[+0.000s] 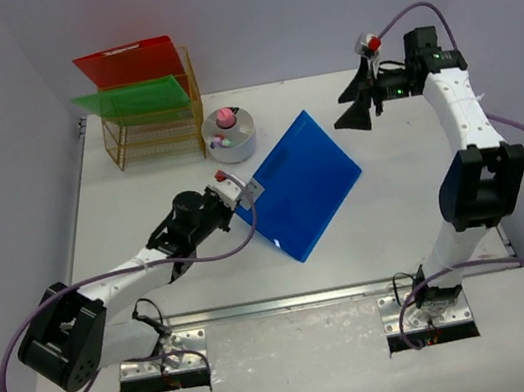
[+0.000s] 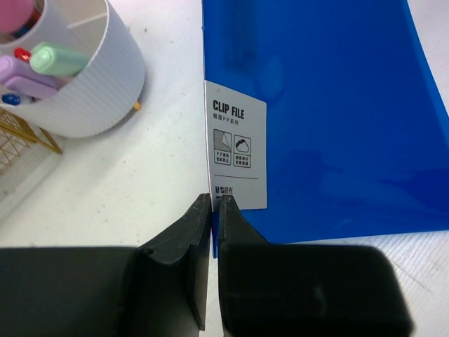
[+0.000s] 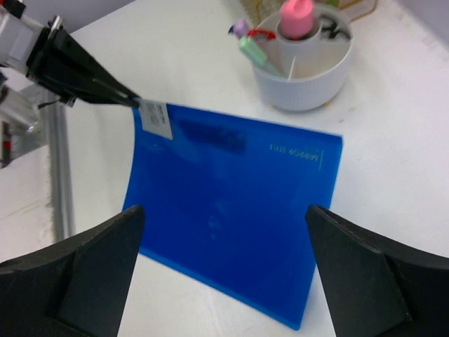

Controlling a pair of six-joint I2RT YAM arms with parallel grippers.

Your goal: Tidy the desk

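Desk point(image 1: 388, 219), white and matte, fills the middle of the overhead view, with its metal rail point(image 1: 291, 302) running along the near edge by the arm bases. Near its centre is a blue clip file point(image 1: 303, 187), its long axis running diagonally from near-left to far-right. The sheet is held up by the corner with the white label point(image 2: 238, 151), which is well clear of the tabletop.

The left gripper point(image 2: 216, 203) has that labelled corner, its jaws pressed together on the thin edge with no gap showing. So the file extends away from this gripper, toward the right and the far side.

Just beyond the file on the far-left side is a white pen holder point(image 1: 229, 133) with markers in it. Past that, in the far-left corner, a gold wire rack point(image 1: 150, 134) carries a green folder point(image 1: 133, 99) and a red folder point(image 1: 132, 61) leaning above it.

The right gripper point(image 1: 360, 106) hangs above the far-right part of the tabletop, a short way from the file. Its jaws are spread wide and hold nothing.

The likely step is filing the blue sheet with the other folders. The rack lies to the far left of the pinched corner, so the left arm is the nearer one, and the file would have to swing over or around the pen holder
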